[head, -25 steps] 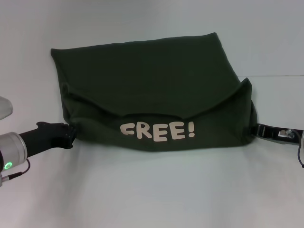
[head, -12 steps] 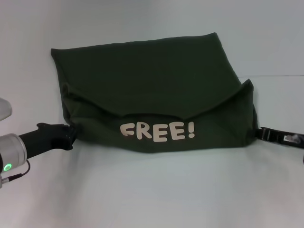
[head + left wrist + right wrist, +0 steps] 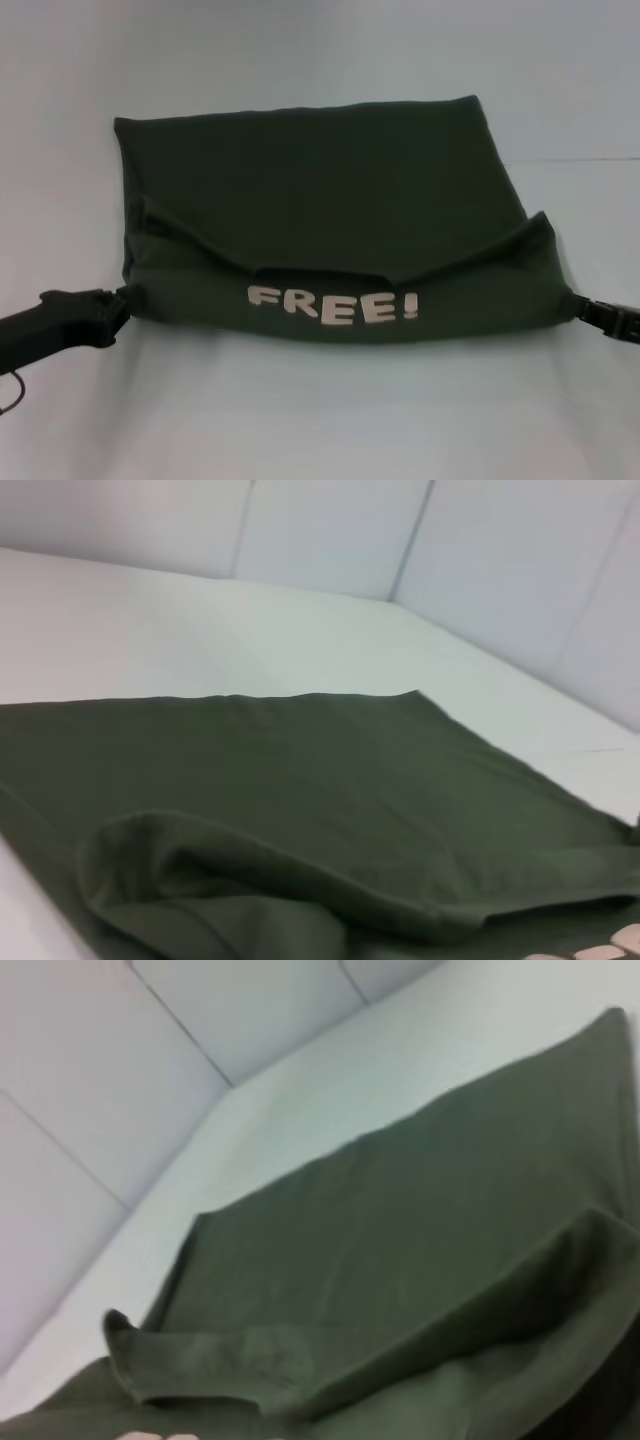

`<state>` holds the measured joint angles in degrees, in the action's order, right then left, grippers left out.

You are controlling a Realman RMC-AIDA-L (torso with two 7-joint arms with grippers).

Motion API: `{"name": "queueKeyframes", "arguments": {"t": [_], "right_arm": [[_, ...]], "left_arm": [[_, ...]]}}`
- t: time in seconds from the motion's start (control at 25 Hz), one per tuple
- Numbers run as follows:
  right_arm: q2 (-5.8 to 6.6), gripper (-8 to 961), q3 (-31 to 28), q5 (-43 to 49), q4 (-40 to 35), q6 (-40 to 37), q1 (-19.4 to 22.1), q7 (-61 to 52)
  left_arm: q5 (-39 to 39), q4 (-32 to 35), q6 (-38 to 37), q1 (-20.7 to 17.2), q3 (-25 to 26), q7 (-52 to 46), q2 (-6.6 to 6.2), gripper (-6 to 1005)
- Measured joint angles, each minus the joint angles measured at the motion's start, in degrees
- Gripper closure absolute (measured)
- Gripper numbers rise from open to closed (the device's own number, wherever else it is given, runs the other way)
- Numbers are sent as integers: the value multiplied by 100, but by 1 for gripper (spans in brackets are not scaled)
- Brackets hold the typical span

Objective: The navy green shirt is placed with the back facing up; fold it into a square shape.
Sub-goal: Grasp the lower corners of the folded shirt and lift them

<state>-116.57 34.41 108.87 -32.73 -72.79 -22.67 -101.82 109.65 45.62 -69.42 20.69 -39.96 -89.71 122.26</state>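
Note:
The navy green shirt (image 3: 320,190) lies across the middle of the white table, its near edge folded up so the cream "FREE!" lettering (image 3: 333,304) faces me. My left gripper (image 3: 120,303) is at the shirt's near left corner and my right gripper (image 3: 575,308) at its near right corner. Each is shut on the fabric, and the fold is stretched between them. Up close, the left wrist view shows the shirt (image 3: 300,780) with its folded edge. In the right wrist view the shirt (image 3: 400,1230) looks the same.
The white table (image 3: 320,420) extends in front of the shirt and behind it. Pale wall panels (image 3: 330,530) rise past the far edge.
Both grippers have moved outward and toward the near side, drawing the shirt's folded near edge with them. The fold is now wider and tauter, and less of each arm shows.

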Motion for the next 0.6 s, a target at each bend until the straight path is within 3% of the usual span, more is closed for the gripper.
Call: {"name": "queueKeyframes", "arguments": {"t": [0.32,0.6], "right_arm": [[1,907,-273,2,-6,-697,441,305],[11,901,-483,24,-74,-1548,875,643]], "left_arm": [[9,9,-872,-223,394,-79,-89,998],[19,9,-1678,-426,457,-285,-254,997]]}}
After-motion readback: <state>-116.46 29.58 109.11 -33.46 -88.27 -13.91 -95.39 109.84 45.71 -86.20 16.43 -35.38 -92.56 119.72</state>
